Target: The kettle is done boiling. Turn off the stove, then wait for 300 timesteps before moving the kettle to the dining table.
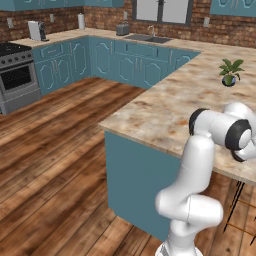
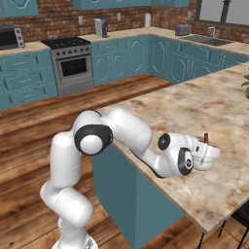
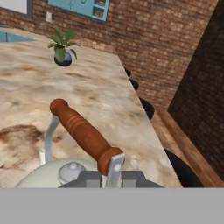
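My gripper (image 3: 111,178) is shut on the near end of the kettle's brown handle (image 3: 83,133). Under the handle, the small white kettle (image 3: 48,175) with its lid knob sits low over the marbled top of the dining table (image 3: 87,92); whether it touches the top I cannot tell. From the right base camera, the kettle (image 2: 205,156) hangs at the end of the outstretched arm, near the front edge of the dining table (image 2: 194,109), with the gripper (image 2: 197,151) on it. The stove (image 2: 73,63) stands far off by the wall counters, also seen as the stove (image 1: 15,70).
A potted plant (image 3: 62,48) (image 1: 230,72) stands further along the table. Dark stools (image 3: 146,107) line the table's right side, near a brick wall. A sink (image 1: 147,37) and a toaster oven (image 2: 9,36) sit on the wall counters. Wooden floor lies between table and stove.
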You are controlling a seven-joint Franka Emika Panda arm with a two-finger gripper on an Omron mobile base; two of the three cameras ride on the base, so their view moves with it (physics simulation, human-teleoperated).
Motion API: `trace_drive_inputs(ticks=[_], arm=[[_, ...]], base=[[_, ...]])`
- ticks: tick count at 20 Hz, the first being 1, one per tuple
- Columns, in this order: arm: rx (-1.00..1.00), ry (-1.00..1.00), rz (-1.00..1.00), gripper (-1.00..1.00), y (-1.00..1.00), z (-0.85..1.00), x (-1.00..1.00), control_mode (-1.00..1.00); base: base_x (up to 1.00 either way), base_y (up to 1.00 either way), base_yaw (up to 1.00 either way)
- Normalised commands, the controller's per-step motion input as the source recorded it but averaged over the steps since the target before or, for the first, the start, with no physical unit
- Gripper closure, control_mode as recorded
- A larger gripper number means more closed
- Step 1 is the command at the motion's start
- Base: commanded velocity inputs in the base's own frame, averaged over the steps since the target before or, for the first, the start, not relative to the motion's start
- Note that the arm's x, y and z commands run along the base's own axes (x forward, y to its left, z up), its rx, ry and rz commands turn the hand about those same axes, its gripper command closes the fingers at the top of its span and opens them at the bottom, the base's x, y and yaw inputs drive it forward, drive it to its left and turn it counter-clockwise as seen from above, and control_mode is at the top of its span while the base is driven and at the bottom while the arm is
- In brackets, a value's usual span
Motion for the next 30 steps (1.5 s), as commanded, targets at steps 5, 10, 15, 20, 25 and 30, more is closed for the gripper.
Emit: trace_drive_inputs(ticks=[5,10,15,20,25,30], arm=[[0.01,0.00,0.00,1.00,-0.21,-0.16,0.00,-1.00],[0.02,0.00,0.00,1.00,-0.21,-0.15,0.00,-1.00],[0.00,0.00,0.00,1.00,-0.12,-0.19,0.00,-1.00],[0.00,0.00,0.00,-1.00,-0.01,-0.11,-0.01,-1.00],[0.00,0.00,0.00,-1.00,0.02,-0.03,-0.14,-1.00],[0.00,0.00,0.00,-1.00,0.15,-0.13,-0.25,-1.00]], base=[[0.00,0.00,0.00],[0.00,0.00,0.00],[0.00,0.00,0.00],[0.00,0.00,0.00],[0.00,0.00,0.00],[0.00,0.00,0.00]])
